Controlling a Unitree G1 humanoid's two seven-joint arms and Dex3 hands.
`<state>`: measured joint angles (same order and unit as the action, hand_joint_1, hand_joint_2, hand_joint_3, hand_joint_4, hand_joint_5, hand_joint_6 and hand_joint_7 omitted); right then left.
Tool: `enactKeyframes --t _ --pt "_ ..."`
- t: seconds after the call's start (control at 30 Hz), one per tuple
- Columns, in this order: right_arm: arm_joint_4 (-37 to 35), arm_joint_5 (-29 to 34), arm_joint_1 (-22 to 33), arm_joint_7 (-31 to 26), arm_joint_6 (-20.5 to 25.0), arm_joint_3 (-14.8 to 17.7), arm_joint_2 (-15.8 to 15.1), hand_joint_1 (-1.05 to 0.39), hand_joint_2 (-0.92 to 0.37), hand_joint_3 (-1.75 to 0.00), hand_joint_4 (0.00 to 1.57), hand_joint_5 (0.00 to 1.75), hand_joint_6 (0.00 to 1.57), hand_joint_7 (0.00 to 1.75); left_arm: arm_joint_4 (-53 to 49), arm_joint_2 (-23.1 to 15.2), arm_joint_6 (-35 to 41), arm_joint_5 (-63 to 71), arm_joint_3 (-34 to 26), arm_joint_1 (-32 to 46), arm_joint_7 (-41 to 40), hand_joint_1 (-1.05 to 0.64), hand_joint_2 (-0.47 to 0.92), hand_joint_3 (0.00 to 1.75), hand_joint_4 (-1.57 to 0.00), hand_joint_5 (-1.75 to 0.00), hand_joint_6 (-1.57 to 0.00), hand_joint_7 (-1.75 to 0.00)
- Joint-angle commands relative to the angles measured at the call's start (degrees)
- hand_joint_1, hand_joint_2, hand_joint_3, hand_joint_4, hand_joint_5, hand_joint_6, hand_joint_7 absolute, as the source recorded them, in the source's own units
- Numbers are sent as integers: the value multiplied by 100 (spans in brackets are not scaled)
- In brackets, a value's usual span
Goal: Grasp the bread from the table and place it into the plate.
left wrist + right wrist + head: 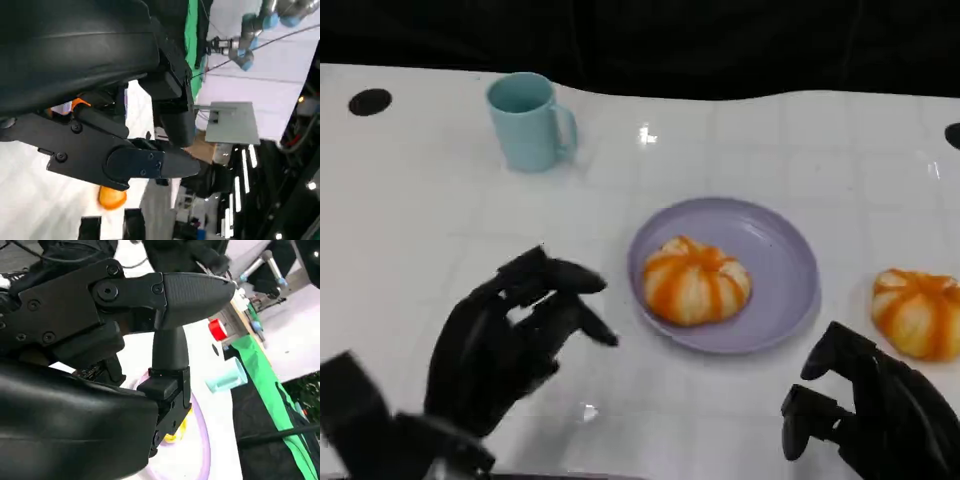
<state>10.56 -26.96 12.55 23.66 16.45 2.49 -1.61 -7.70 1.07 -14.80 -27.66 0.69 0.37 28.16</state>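
An orange-striped bread (pixel 695 280) lies in the lavender plate (pixel 782 252) at the table's middle. A second bread like it (pixel 918 312) sits on the white table to the plate's right. My left hand (pixel 510 335) hovers left of the plate, fingers spread, holding nothing. My right hand (pixel 865 410) is near the front edge, just below and left of the second bread, apart from it and empty. In the right wrist view the plate's rim (pixel 201 440) and a sliver of bread (pixel 178 432) show past the fingers (pixel 192 287). The left wrist view catches a bread (pixel 112 197) beyond the fingers (pixel 150 164).
A teal mug (pixel 528 122) stands at the back left, also seen as the mug (pixel 227 377) from the right wrist. A black round mark (pixel 370 101) sits at the table's far left corner. Dark background runs behind the table's rear edge.
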Motion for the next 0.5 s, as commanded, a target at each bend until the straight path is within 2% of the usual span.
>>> enactKeyframes --t 0.03,0.23,0.5 --pt "114 -61 56 -3 12 41 -73 -56 -92 -46 78 175 49 175 648 143 283 -364 -93 626 7 -62 92 40 -72 -174 -53 -164" --pt "113 -40 51 -31 4 21 -57 -57 -91 -47 81 175 52 175 1149 360 717 -660 -98 1202 -83 -56 92 38 -78 -175 -52 -174" --pt "119 -120 77 27 17 75 -90 -55 -92 -48 78 175 50 173 1170 539 1092 -871 -220 1513 -44 -54 92 42 -80 -175 -53 -175"
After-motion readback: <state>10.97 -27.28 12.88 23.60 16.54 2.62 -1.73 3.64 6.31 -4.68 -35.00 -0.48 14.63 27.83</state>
